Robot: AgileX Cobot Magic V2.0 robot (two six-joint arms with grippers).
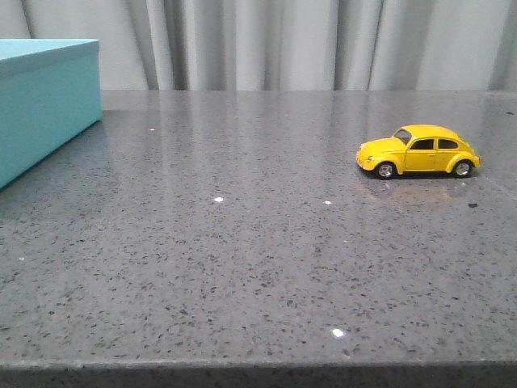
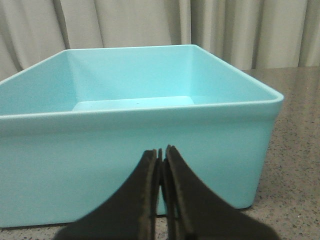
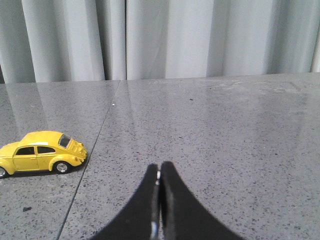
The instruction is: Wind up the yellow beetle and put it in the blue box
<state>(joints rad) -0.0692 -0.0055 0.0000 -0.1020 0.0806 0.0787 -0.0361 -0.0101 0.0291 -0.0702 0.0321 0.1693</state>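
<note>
Both end effectors were pressed closed and held nothing: right end effector [image 3: 159, 187] near the small glossy yellow toy beetle car [image 1: 418, 151] but not touching it, left end effector [image 2: 161, 165] just before the large open turquoise-blue plastic box [image 2: 150, 145]. Beetle stood on its wheels on the speckled grey stone table [image 1: 242, 242], right side, well apart from the box at far left. Judged: nothing started, wind-up pending. Next move called for the right end effector to open and grasp the car body.

The front camera looks low across the desk [image 1: 242, 267] toward curtains [image 1: 283, 40], the left wrist camera sits close against the box [image 2: 125, 165], and the right wrist camera shares the car [image 3: 42, 151] with the front one.
</note>
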